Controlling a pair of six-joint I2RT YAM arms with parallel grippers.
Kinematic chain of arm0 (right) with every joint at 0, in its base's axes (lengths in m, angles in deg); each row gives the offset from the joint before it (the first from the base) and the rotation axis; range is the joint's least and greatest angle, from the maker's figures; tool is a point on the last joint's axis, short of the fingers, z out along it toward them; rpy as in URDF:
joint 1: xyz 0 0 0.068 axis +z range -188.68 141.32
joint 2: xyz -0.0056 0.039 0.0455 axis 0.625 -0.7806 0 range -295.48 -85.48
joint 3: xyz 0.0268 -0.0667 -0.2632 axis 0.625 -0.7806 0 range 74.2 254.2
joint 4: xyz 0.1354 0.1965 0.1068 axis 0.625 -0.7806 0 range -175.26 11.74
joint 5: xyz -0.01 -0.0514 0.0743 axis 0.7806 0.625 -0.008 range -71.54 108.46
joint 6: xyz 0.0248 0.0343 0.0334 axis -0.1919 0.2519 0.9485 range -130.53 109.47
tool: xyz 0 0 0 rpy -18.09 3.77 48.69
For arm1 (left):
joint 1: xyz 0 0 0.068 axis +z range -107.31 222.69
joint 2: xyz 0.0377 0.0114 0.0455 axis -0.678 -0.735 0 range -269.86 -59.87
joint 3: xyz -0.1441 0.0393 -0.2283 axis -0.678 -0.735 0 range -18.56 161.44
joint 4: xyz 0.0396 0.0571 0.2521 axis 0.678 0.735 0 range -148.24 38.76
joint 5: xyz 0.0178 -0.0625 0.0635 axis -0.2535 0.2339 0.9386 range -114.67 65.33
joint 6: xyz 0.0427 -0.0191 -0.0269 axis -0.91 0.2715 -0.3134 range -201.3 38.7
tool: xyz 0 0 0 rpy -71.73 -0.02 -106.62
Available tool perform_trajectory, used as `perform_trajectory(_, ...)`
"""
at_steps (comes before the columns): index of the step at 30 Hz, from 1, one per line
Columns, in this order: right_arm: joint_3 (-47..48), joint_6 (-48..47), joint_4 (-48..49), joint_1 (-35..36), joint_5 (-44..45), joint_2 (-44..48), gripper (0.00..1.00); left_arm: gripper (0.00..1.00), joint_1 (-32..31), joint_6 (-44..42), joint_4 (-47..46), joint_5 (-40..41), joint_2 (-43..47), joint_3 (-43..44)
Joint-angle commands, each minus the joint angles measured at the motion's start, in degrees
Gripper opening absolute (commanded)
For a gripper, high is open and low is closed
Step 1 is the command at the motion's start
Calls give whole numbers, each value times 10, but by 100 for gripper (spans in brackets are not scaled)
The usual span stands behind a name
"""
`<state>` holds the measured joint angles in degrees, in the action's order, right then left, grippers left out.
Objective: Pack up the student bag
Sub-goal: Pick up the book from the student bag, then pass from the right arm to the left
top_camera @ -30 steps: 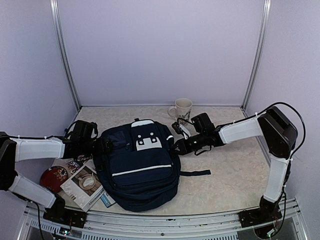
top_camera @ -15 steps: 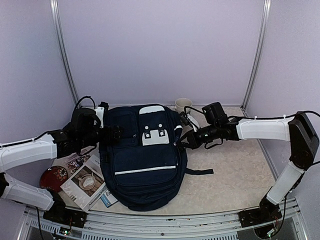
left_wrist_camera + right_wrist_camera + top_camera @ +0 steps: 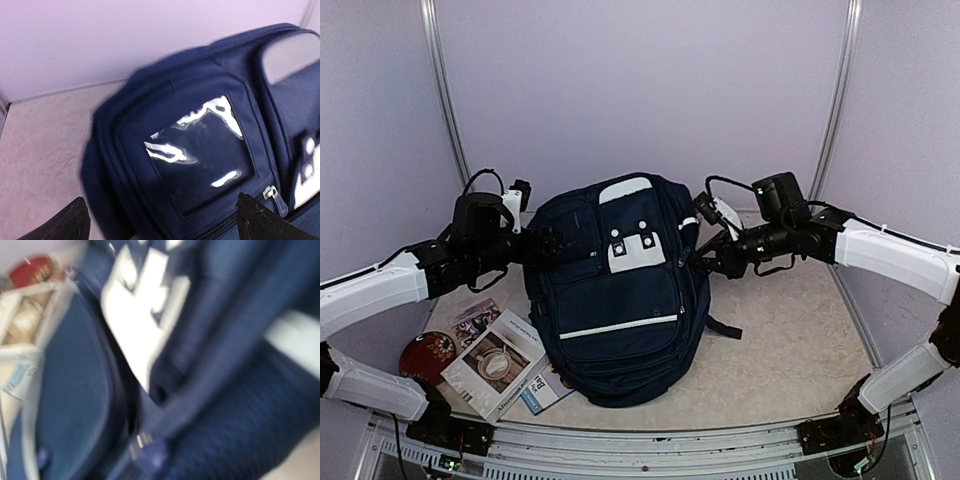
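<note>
At the bag's upper right edge, the right hand (image 3: 712,258) has its jaws together. It seems to pinch a fold of cloth or a strap there, though the right wrist view is too blurred to confirm this. On the opposite side the left hand (image 3: 548,246) has its jaws wide apart and holds nothing; its dark fingertips (image 3: 65,220) frame a clear window pocket (image 3: 200,150) on the bag's side. Between the two hands the student bag (image 3: 615,310) rests front side up in the middle of the counter (image 3: 790,340), with its top end raised toward the back wall and its bottom near the arm bases. I judge it soft and floppy: the fabric will sag wherever it is not supported, and it looks rather flat, so it is probably light. A pinch of loose cloth can slip; a seam, a strap or the zip puller (image 3: 270,192) should give a firmer hold. Beside its lower left corner lie some booklets (image 3: 495,365) and a red round thing (image 3: 427,352).
</note>
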<state>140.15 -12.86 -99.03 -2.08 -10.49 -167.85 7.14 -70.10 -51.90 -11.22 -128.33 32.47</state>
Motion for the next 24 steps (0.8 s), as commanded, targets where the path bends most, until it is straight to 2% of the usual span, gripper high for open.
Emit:
perform_trajectory(1,7,-49,48,2,-12,101,0,99,75,85,-20,-40,35,-46)
perform_trajectory(8,-25,-73,65,-1,-3,154,0,99,95,78,-84,-80,89,-98)
perform_trajectory(10,-11,-98,51,-1,-14,150,0,98,75,34,-120,-128,98,-93)
perform_trajectory(13,41,-141,18,-1,-53,129,0,95,1,-81,-149,-173,86,-60)
perform_trajectory(15,80,-183,-7,-2,-87,110,0,98,-48,-184,-119,-201,49,-10)
perform_trajectory(17,115,-224,-32,-2,-115,92,0,99,-70,-234,-79,-220,1,41)
perform_trajectory(21,191,-318,-111,-2,-193,47,0,99,-58,-292,11,-252,-76,161)
perform_trajectory(24,253,-372,-171,-2,-219,17,0,99,-40,-334,109,-284,-126,256)
